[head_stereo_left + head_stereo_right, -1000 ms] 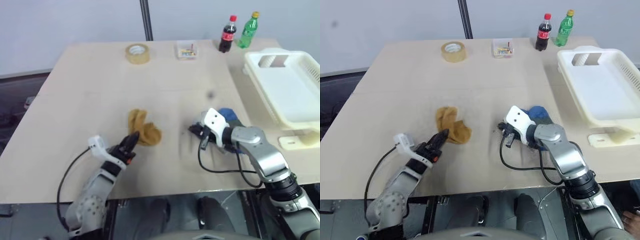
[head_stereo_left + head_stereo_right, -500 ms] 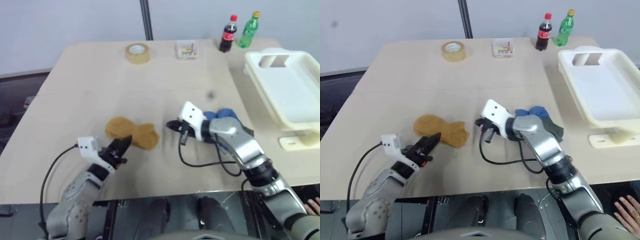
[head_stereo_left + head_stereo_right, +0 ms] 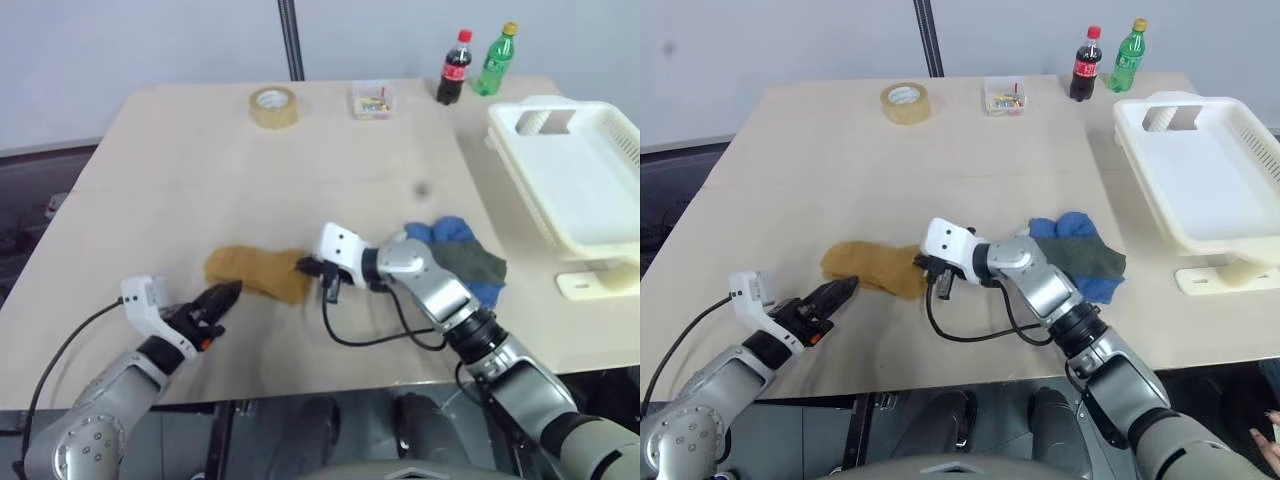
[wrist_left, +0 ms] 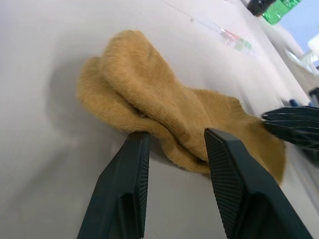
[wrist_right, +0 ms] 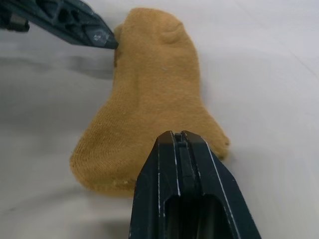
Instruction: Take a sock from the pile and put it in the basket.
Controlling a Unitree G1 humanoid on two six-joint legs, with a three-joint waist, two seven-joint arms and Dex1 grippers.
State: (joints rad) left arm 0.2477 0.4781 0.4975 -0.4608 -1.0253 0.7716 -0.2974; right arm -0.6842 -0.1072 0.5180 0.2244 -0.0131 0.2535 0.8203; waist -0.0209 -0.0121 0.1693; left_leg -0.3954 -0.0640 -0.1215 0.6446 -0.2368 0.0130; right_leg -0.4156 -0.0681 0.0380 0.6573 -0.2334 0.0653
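Mustard sock [image 3: 257,273] lies flat on the table [image 3: 200,170] — right gripper [image 3: 304,266], fingers pressed together, at one end; left gripper [image 3: 226,294], fingers parted and empty, near the other; basket [image 3: 575,180] far right.

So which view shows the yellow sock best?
The left wrist view: the yellow sock lies whole and close, both layers showing. The right wrist view has the right claw covering its near edge; in the head views it is small beside that claw.
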